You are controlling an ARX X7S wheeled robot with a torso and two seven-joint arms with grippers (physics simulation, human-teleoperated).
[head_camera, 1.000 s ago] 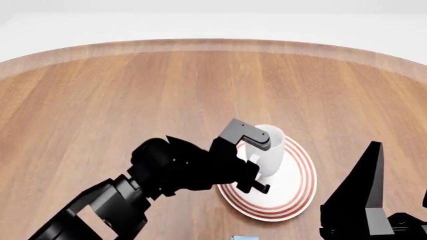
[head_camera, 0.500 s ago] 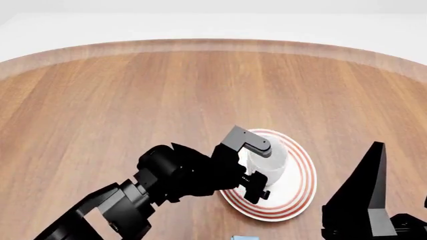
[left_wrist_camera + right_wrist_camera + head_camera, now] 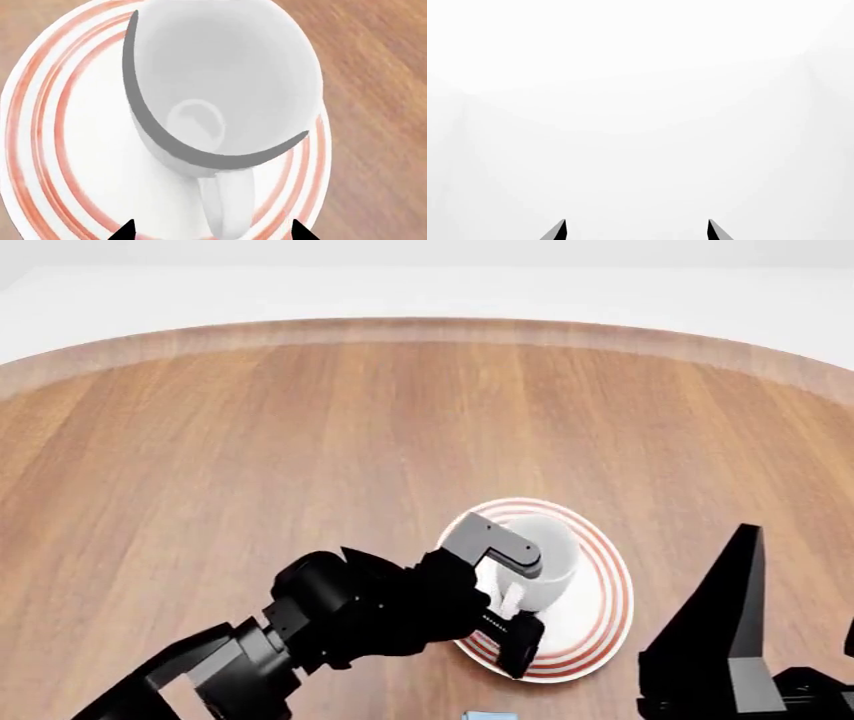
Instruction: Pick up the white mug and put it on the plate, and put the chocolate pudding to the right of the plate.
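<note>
White mug (image 3: 541,558): rigid, glossy, slippery, breakable; seated on plate (image 3: 603,625); flanked by spread-open left gripper (image 3: 511,588); handle at 6 o'clock is favoured.

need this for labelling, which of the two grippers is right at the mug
The left gripper: its fingers flank the white mug on the plate. The right gripper faces blank white.

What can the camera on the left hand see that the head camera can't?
Only the left wrist view looks down into the white mug and shows its handle pointing toward the camera. Only the head view shows the left gripper around the mug, the right arm, the round wooden table, and a blue scrap at the bottom edge. Both show the mug standing upright on the plate.
</note>
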